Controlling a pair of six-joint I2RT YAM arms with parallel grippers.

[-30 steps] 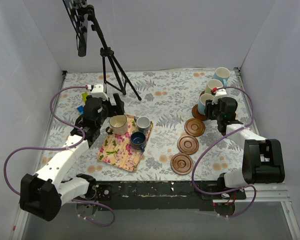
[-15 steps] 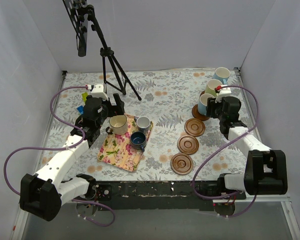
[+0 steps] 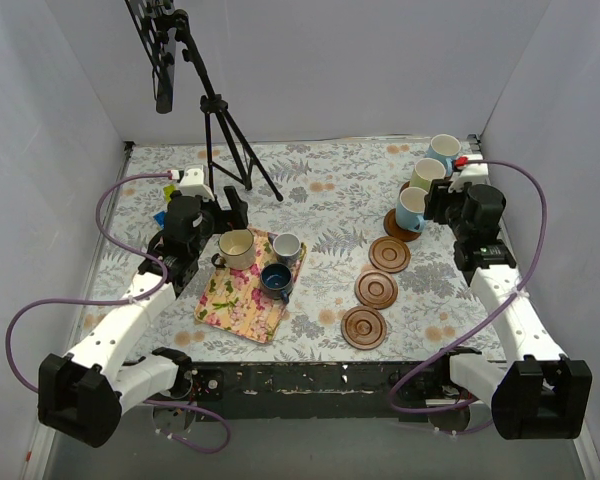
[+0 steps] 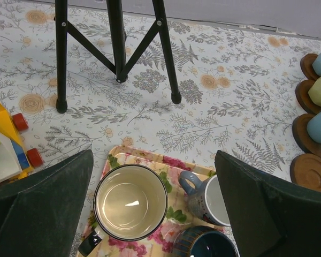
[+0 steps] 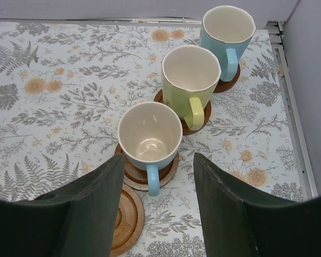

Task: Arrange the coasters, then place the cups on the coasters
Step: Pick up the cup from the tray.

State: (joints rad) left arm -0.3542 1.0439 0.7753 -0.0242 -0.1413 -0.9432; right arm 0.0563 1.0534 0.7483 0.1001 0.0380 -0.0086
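Three cups stand on coasters at the back right: a light blue cup, a yellow-green cup and another light blue cup. My right gripper is open well above the nearest blue cup's handle, not touching it. Three bare coasters run in a line toward the front. A cream cup, a grey-white cup and a navy cup sit on the floral mat. My left gripper hangs open above them.
A black tripod stands at the back, left of centre. Colourful toy blocks lie beside the left gripper. White walls close in the left, back and right sides, and the right wall is near the cups.
My right gripper has opened wider and moved up, away from the nearest light blue cup, which stays on its coaster. The left arm has not moved.
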